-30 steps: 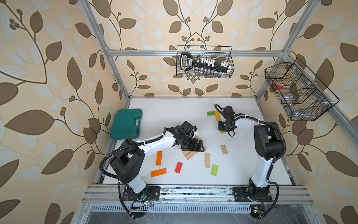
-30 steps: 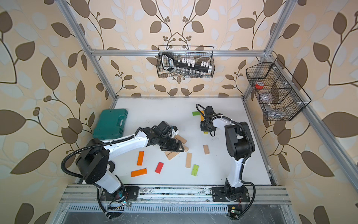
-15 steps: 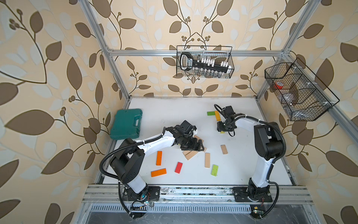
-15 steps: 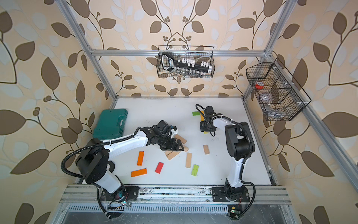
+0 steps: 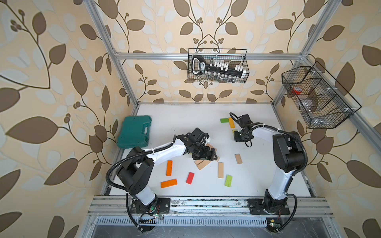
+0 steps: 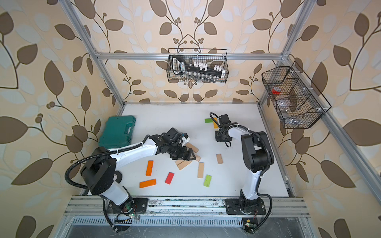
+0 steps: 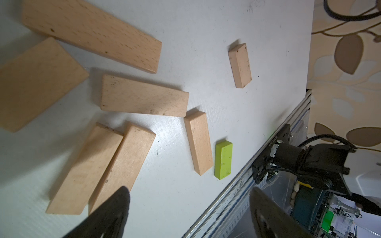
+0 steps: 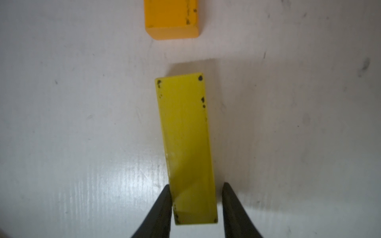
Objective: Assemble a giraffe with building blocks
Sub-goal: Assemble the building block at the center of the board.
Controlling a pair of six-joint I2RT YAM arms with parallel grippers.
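The building blocks lie flat on the white table (image 5: pixel 185 123). My left gripper (image 5: pixel 213 157) (image 7: pixel 188 193) hovers open over a cluster of beige planks (image 5: pixel 203 163) (image 7: pixel 142 96), holding nothing. Further beige planks (image 5: pixel 220 170) (image 5: pixel 238 158) and a lime green block (image 5: pixel 228 181) (image 7: pixel 223 159) lie to its right. My right gripper (image 5: pixel 240 137) (image 8: pixel 195 187) points down at the far right. Its fingers straddle the near end of a yellow block (image 8: pixel 185 134): one finger touches it, the other stands a narrow gap off. An orange-yellow block (image 8: pixel 172 18) (image 5: pixel 231 122) lies just beyond, beside a green block (image 5: pixel 224 120).
Two orange blocks (image 5: pixel 169 168) (image 5: pixel 168 183) and a red block (image 5: pixel 190 177) lie near the front. A green plastic case (image 5: pixel 135 131) sits at the left edge. Wire baskets hang on the back wall (image 5: pixel 217 66) and the right wall (image 5: pixel 317 96). A metal rail (image 7: pixel 247 181) borders the table front.
The right gripper's jaws have widened and then narrowed around the yellow block. The left arm has hardly moved.
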